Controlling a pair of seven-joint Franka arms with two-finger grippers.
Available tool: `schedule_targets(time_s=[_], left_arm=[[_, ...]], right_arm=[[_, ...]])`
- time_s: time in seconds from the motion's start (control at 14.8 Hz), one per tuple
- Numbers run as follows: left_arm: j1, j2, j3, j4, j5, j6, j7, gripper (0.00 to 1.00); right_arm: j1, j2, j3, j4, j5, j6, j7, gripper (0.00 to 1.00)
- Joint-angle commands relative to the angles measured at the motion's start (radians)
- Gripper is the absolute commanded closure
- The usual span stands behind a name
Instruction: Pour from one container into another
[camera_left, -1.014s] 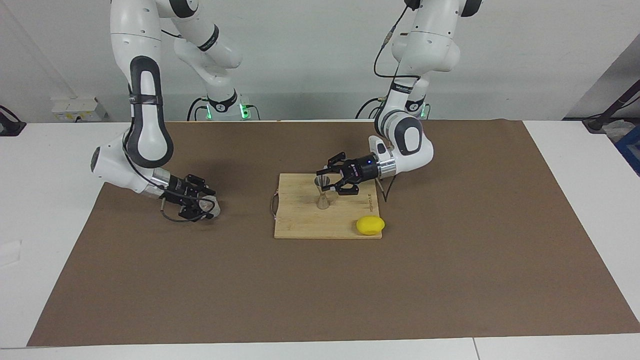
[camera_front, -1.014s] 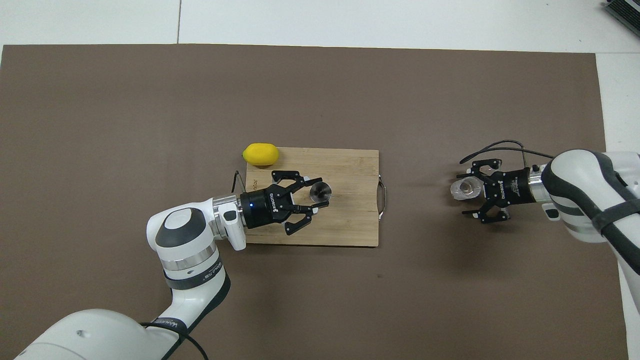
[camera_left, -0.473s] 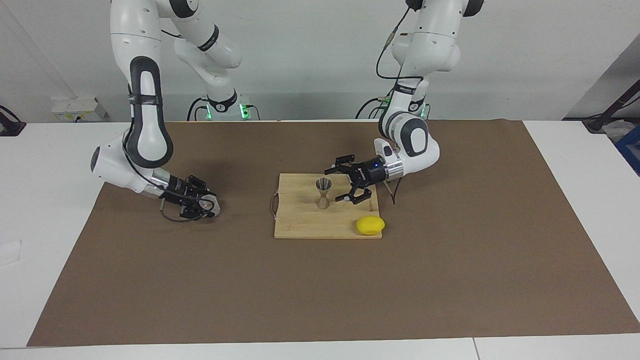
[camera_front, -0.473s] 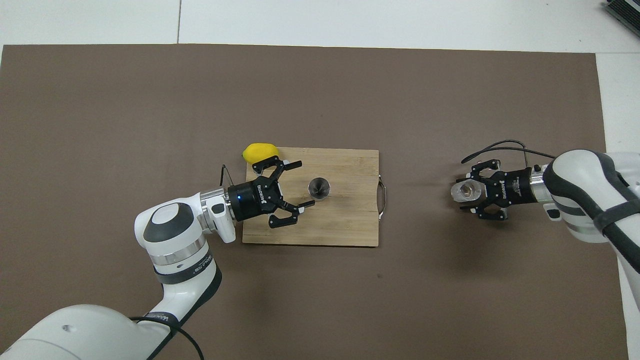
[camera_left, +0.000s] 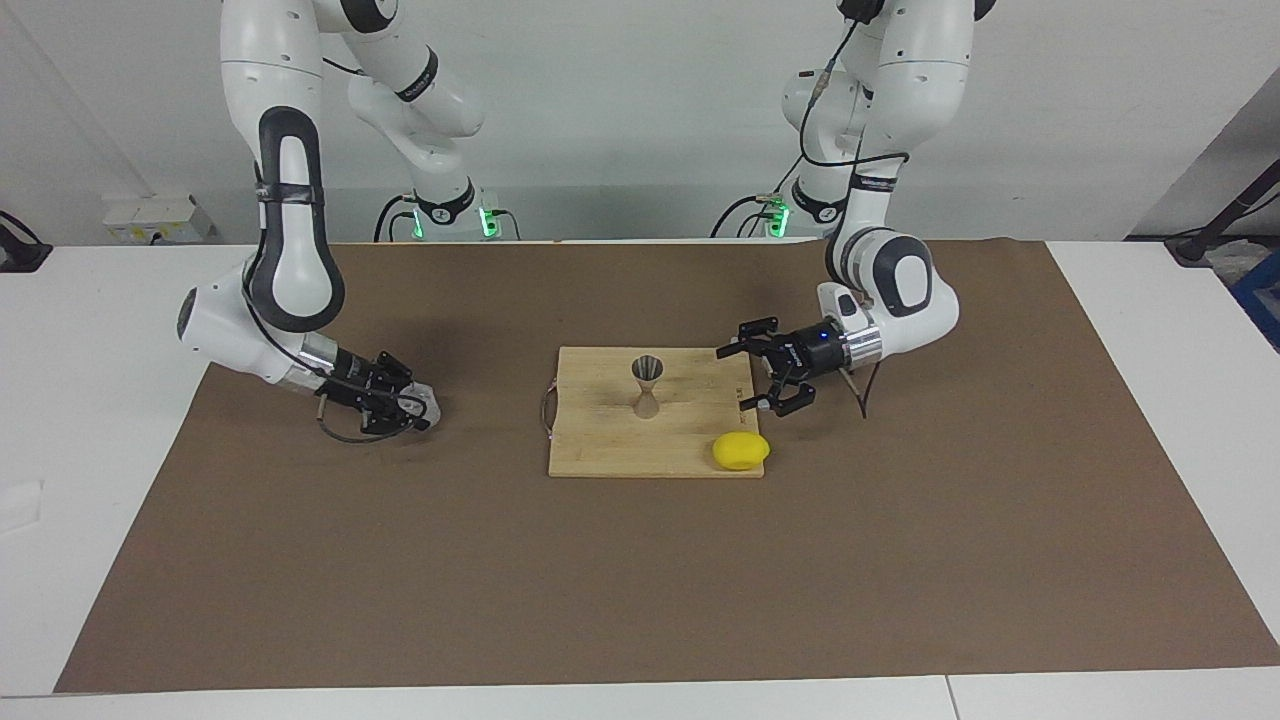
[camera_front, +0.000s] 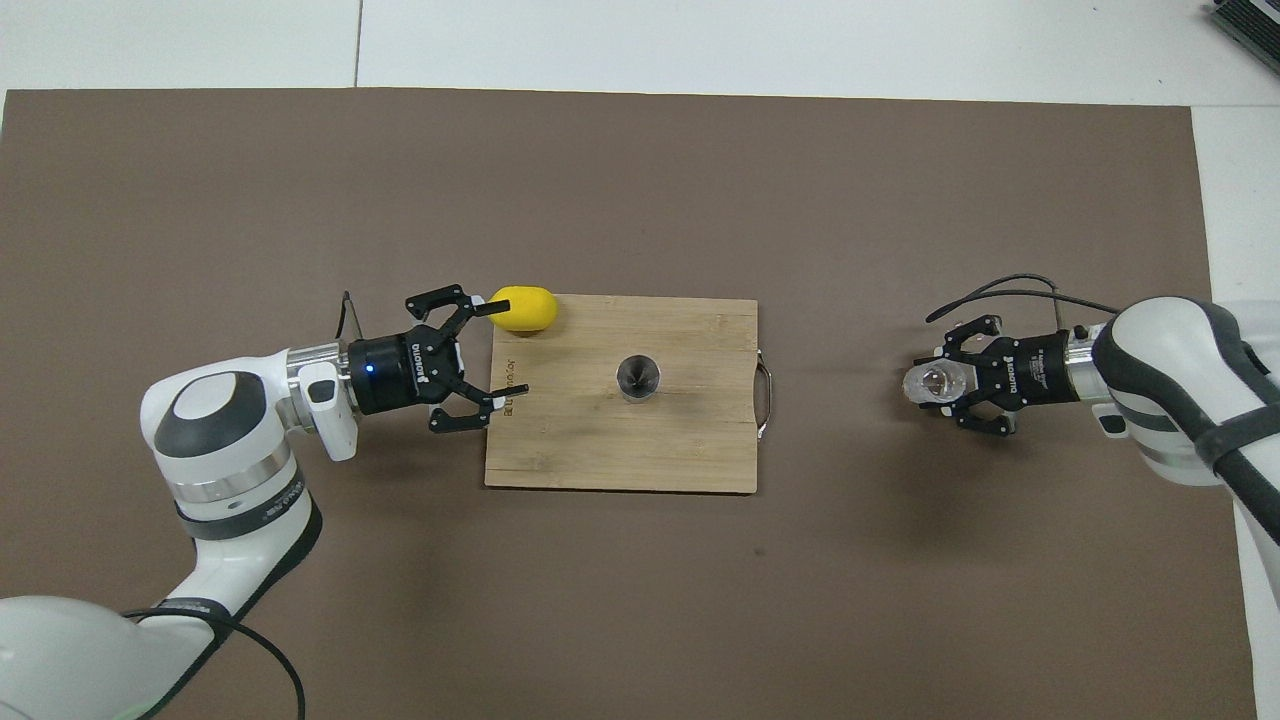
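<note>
Brown paper covers the tabletop (camera_left: 640, 590) under both arms, giving one flat work area. At its centre lies a wooden cutting board (camera_left: 600, 440), and the metal jigger (camera_left: 646, 385) stands upright near the board's middle, mouth up, so that it can receive liquid without being held. A lemon (camera_left: 741, 451) rests at the board's corner toward the left arm's end, partly off the edge and clear of the jigger.

The left gripper (camera_left: 768, 375) hangs well above the board's edge at the left arm's end, apart from the jigger, with its jaws spread wide and holding nothing. This placement leaves the space above the jigger free for the pour.

The right gripper (camera_left: 400, 405) is low at the right arm's end of the paper, well apart from the board. Its jaws are closed on the glass cup (camera_front: 928, 384), gripping it by the sides. The overhead view shows the cup's mouth facing up, so the contents should stay in. Judged from this layout, the cup is grasped but not yet carried to the jigger.
</note>
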Motion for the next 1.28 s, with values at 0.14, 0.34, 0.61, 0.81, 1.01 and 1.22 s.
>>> schedule_targets(time_s=[0.14,0.34,0.61,0.81,1.01,1.22], left_arm=[[0.203,-0.019,-0.006,0.1,0.347,-0.113,-0.006,0.0],[0.301,-0.023,-0.004,0.184,0.525,-0.185,-0.038,0.0],[0.388,-0.033,-0.004,0.342,0.763,-0.255,-0.121,0.0],[0.415,-0.036,-0.003,0.454,0.884,-0.313,-0.136,0.0],[0.425,-0.069,-0.003,0.537,1.025,-0.331,-0.223,0.0],[0.424,-0.094,-0.003,0.58,1.093,-0.337,-0.259,0.0]], right_arm=[[0.103,-0.094,0.001,-0.014,0.027,0.008,0.098,1.0],[0.203,-0.125,0.0,-0.01,0.017,0.024,0.224,1.0],[0.339,-0.142,-0.002,0.018,-0.059,0.086,0.423,1.0],[0.415,-0.131,0.0,0.064,-0.163,0.109,0.598,1.0],[0.476,-0.111,0.0,0.131,-0.259,0.112,0.75,1.0],[0.525,-0.103,0.0,0.16,-0.338,0.11,0.836,1.0]])
